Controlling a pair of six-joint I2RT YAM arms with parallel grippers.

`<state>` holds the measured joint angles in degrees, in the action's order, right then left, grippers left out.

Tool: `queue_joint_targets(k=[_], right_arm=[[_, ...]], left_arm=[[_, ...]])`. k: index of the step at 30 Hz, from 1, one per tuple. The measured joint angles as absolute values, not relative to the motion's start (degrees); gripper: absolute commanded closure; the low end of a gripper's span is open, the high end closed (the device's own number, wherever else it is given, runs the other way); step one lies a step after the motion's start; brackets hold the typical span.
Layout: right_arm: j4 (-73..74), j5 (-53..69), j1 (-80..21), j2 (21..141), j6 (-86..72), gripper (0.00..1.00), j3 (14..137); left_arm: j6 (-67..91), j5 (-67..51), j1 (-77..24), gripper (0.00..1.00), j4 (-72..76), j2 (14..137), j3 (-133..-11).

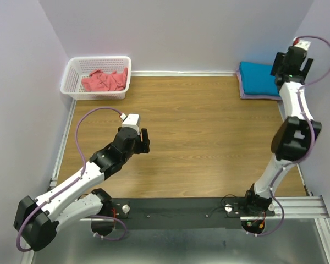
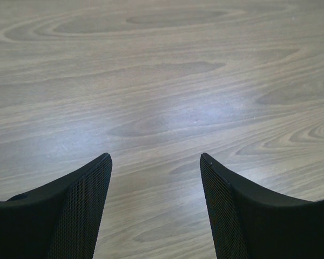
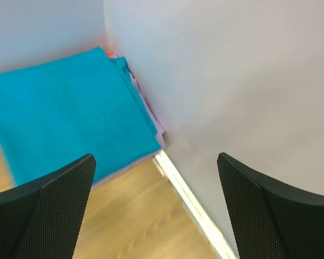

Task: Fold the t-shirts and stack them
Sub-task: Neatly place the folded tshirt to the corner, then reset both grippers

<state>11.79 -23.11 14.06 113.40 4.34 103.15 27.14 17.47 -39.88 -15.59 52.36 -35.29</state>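
Near the right wall (image 3: pixel 232 81), right tool (image 3: pixel 155 155) gapes beside teal t-shirt (image 3: pixel 59 118); left tool (image 2: pixel 155 157) gapes over table (image 2: pixel 162 81).

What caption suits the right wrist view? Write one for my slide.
Open right hand near the folded teal-blue t-shirt lying on the lavender t-shirt by the wall.

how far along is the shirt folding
Done: the teal shirt lies folded on the lavender shirt in the far right corner. In hand: nothing; the right gripper and left gripper are open and empty. Left: the coral shirt, crumpled in the basket.
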Motion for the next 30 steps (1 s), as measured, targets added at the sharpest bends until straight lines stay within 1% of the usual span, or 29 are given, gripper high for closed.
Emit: queue_joint_targets(k=[4, 5, 8, 13, 15, 16, 17, 21, 27, 28, 30], right_arm=[[12.8, -19.9, 14.1, 98.0, -0.1, 0.00, 95.3], [12.8, -19.7, 14.1, 96.4, -0.5, 0.00, 94.3], [13.8, -18.1, 14.1, 85.1, -3.3, 0.00, 89.2], [15.3, -16.5, 14.1, 67.6, -7.9, 0.00, 80.1], [15.6, -18.6, 12.3, 59.8, -9.3, 0.00, 76.5], [15.7, -19.1, 11.3, 57.8, -9.5, 0.00, 75.5], [15.7, -20.3, 8.9, 53.8, -9.5, 0.00, 73.6], [16.0, -22.0, 2.6, 43.5, -8.5, 0.00, 66.9], [18.3, -22.0, 1.2, 28.4, -7.1, 0.00, 52.4], [18.7, -22.0, 1.2, 26.5, -6.8, 0.00, 50.7], [19.5, -21.9, 1.2, 24.2, -6.4, 0.00, 48.0]], left_arm=[[27.5, 21.5, -39.9, 0.25, -17.3, 47.7, -37.4], [27.6, 22.5, -39.9, 0.25, -17.7, 46.7, -38.3], [27.8, 26.3, -39.9, 0.25, -19.2, 44.0, -41.3], [28.2, 36.3, -39.9, 0.22, -22.6, 39.1, -47.1], [28.4, 41.5, -39.9, 0.21, -24.2, 36.9, -49.0], [28.4, 43.0, -39.9, 0.19, -24.6, 36.4, -49.6], [28.5, 45.5, -39.9, 0.18, -25.7, 35.0, -50.4], [28.6, 51.7, -39.9, 0.12, -27.8, 30.6, -51.8], [28.6, 58.1, -39.9, 0.05, -28.6, 22.5, -50.0], [28.6, 59.1, -39.9, 0.03, -28.6, 20.9, -48.3], [28.3, 59.7, -39.9, 0.03, -27.9, 19.4, -46.2]])
